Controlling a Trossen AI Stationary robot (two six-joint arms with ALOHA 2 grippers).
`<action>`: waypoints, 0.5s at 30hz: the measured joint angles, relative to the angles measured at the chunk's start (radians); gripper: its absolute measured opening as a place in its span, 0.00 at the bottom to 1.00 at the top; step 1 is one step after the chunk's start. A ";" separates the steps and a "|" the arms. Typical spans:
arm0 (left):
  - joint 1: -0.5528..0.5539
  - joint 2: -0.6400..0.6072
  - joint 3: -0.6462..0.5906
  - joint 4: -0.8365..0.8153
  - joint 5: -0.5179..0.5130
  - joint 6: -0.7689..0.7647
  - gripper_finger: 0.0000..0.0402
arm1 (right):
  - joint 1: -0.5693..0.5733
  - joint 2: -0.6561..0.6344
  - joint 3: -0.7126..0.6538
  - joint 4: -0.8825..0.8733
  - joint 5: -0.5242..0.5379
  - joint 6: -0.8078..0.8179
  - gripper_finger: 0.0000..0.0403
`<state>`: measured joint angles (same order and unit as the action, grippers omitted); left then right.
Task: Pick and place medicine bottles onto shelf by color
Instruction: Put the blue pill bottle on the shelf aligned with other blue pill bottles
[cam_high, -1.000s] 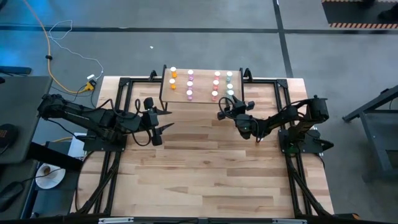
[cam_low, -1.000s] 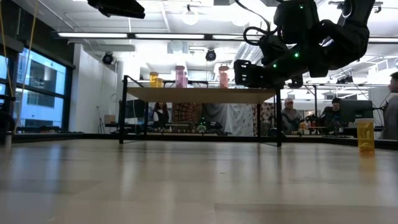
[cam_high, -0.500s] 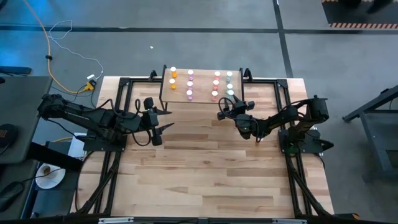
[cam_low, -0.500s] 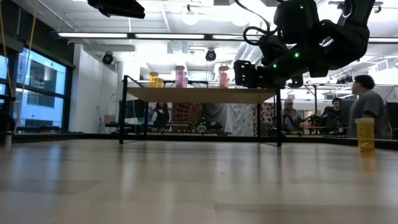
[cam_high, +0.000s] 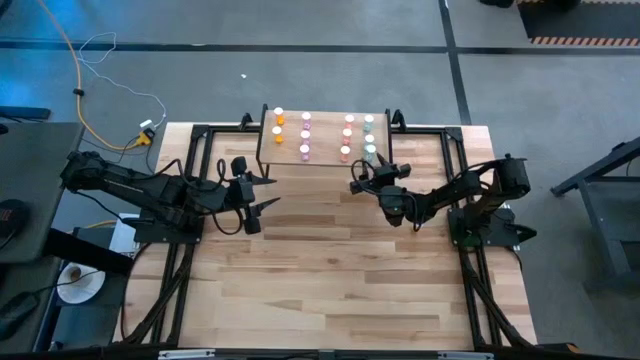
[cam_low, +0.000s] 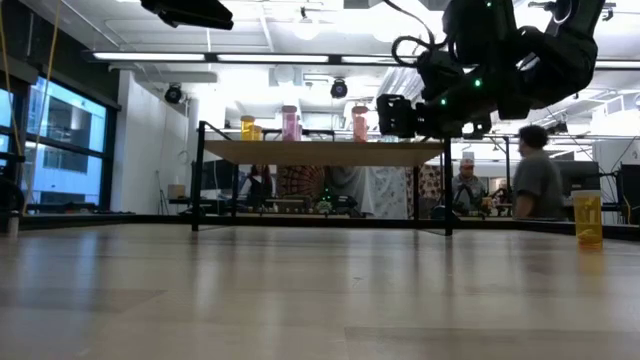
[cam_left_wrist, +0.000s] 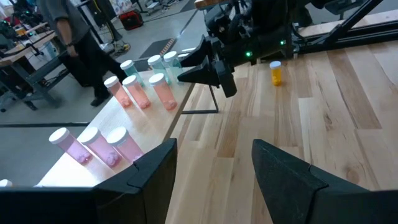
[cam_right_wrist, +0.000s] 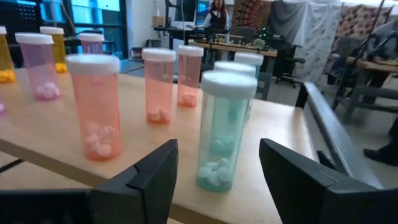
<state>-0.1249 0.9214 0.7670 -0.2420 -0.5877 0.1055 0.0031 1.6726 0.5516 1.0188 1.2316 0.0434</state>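
The shelf (cam_high: 326, 136) stands at the table's far edge on black legs. Medicine bottles stand on it in rows: orange (cam_high: 278, 125), pink (cam_high: 305, 135), red (cam_high: 347, 135) and teal (cam_high: 369, 133). My right gripper (cam_high: 366, 178) is open at the shelf's near right corner. In the right wrist view its fingers stand apart in front of a teal bottle (cam_right_wrist: 221, 127), which stands upright near the shelf's edge. My left gripper (cam_high: 268, 191) is open and empty near the shelf's near left corner. One orange bottle (cam_left_wrist: 275, 73) stands on the table.
The black frame rails (cam_high: 200, 140) run around the table's edges. The shelf's black legs (cam_low: 196, 180) stand on the tabletop. The orange bottle also shows in the low view (cam_low: 587, 217). People stand and sit in the room beyond the table.
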 joint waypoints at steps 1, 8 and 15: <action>0.000 0.000 0.000 0.000 0.000 0.000 0.50 | 0.006 0.000 0.006 0.003 0.015 -0.018 0.54; 0.000 0.000 0.000 0.001 0.001 -0.002 0.50 | 0.032 0.000 0.024 0.002 0.046 -0.026 0.54; 0.000 0.000 0.000 0.000 0.045 -0.023 0.50 | 0.054 0.000 0.024 0.003 0.088 -0.026 0.54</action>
<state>-0.1249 0.9211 0.7670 -0.2417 -0.5423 0.0822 0.0571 1.6726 0.5758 1.0214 1.3193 0.0177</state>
